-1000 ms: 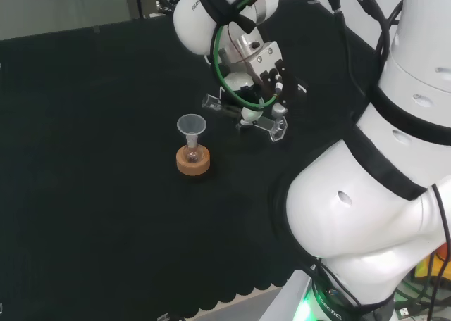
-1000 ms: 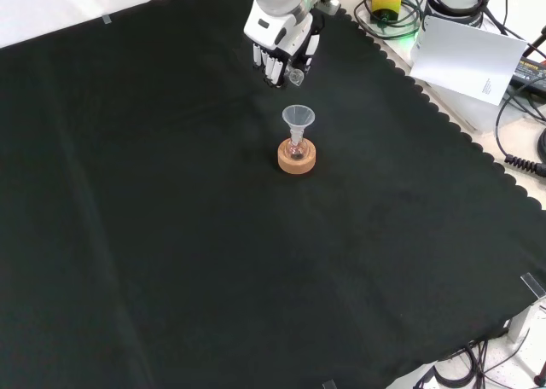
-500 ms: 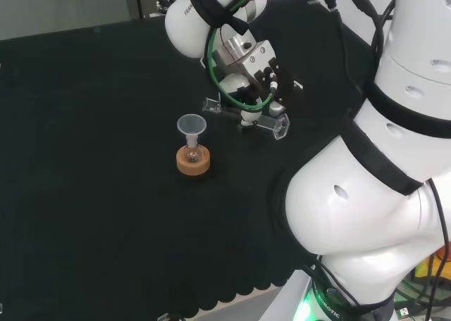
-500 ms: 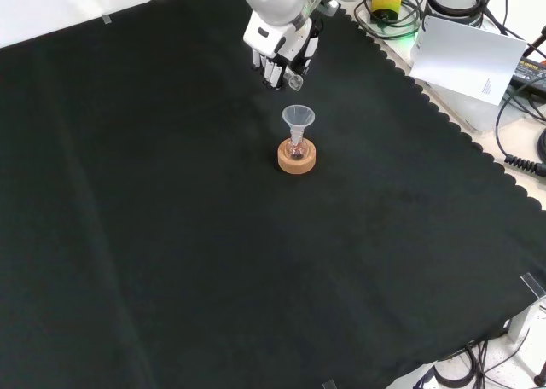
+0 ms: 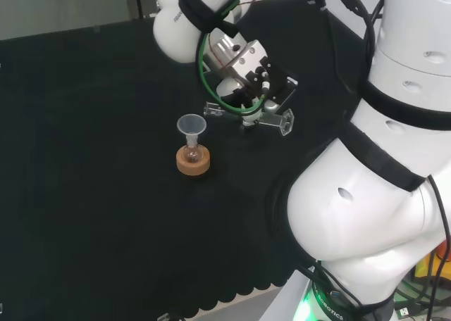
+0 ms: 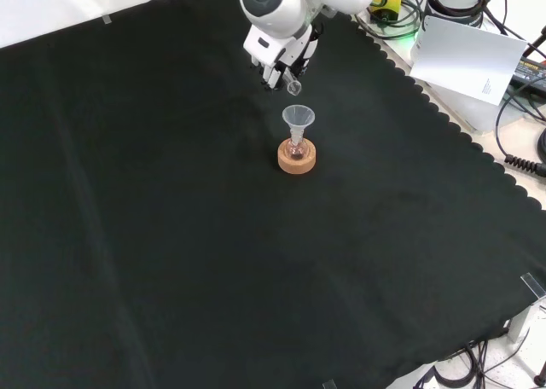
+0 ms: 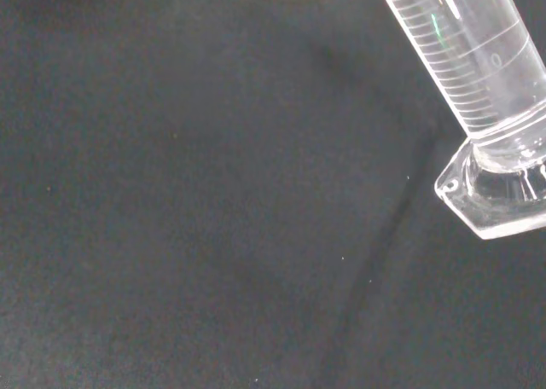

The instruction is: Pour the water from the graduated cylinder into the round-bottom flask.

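Observation:
A small round-bottom flask (image 5: pixel 192 154) sits in a cork ring stand (image 5: pixel 193 163) with a clear funnel (image 5: pixel 191 126) in its neck; the front view shows the flask (image 6: pixel 296 150), its cork ring (image 6: pixel 297 159) and the funnel (image 6: pixel 298 116) too. The hand (image 5: pixel 248 73) is curled round a clear graduated cylinder (image 5: pixel 243 115), held almost level above the cloth, its mouth toward the funnel and its hexagonal foot (image 5: pixel 286 122) away from it. In the front view the hand (image 6: pixel 280 58) hangs just beyond the funnel with the cylinder's mouth (image 6: pixel 293 87) above it. Close up, the cylinder (image 7: pixel 465 52) and its foot (image 7: pixel 503 193) show over black cloth.
Black cloth (image 6: pixel 171 235) covers the bench, with a scalloped edge at the front view's right. Beyond that edge lie a white sheet (image 6: pixel 467 52) and cables (image 6: pixel 520 142). The arm's white links (image 5: pixel 380 194) stand large at the head view's right.
The hand has turned in the head view, tipping the cylinder closer to level, its mouth nearer the funnel. Flask and stand have not moved.

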